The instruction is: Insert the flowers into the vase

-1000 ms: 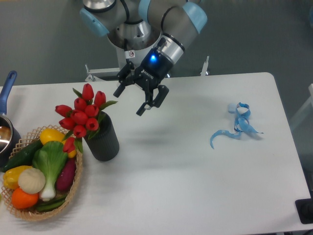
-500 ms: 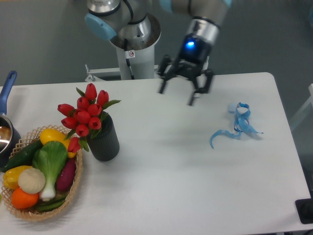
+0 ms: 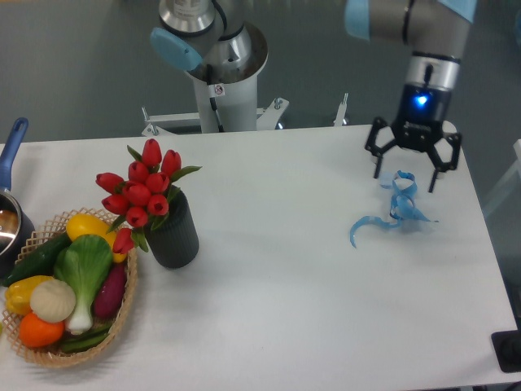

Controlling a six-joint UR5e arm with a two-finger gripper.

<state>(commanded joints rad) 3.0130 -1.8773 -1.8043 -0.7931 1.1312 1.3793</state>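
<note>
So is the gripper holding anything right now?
Nothing. The gripper is open above the blue ribbon; the flowers sit in the vase.

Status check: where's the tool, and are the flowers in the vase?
Tool open, empty, above the blue ribbon. Flowers standing in the vase, beside the basket. Nothing in the way.

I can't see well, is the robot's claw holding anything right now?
Gripper: open, holding nothing, above the blue ribbon.
</note>
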